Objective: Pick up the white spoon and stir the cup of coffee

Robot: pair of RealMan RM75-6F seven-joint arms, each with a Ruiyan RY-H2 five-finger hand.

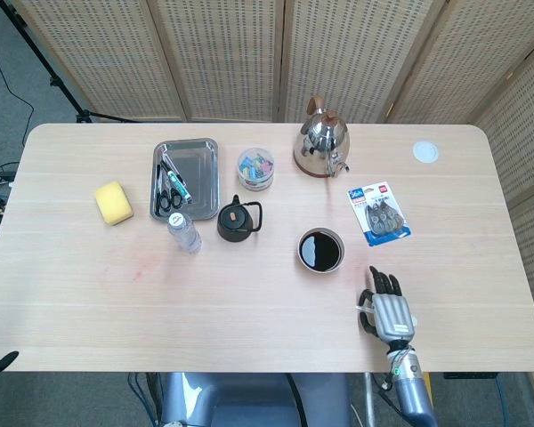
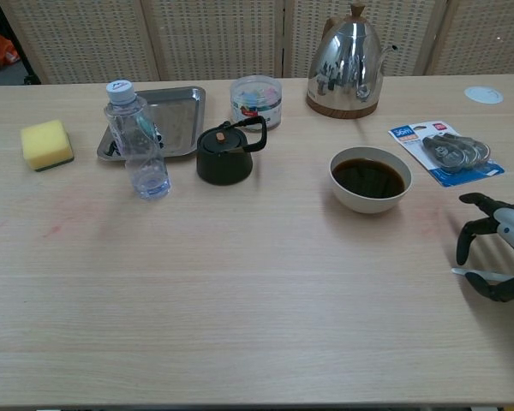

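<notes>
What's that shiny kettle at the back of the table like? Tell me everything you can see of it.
The kettle is polished, mirror-like metal, rounded and tapering towards the top, where a small brown knob that looks wooden sits. Its base is ringed in the same brown. A thin curved spout points towards the robot's right in the chest view. It stands upright on the table, behind the cup of coffee, beside a round clear container. Nothing touches it but the table.

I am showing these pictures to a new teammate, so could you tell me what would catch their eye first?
Probably the shiny kettle at the table's far edge, and in front of it the white cup of dark coffee. Next, the black right hand at the right edge, fingers curled over the white spoon; whether it grips the spoon I cannot tell.
</notes>
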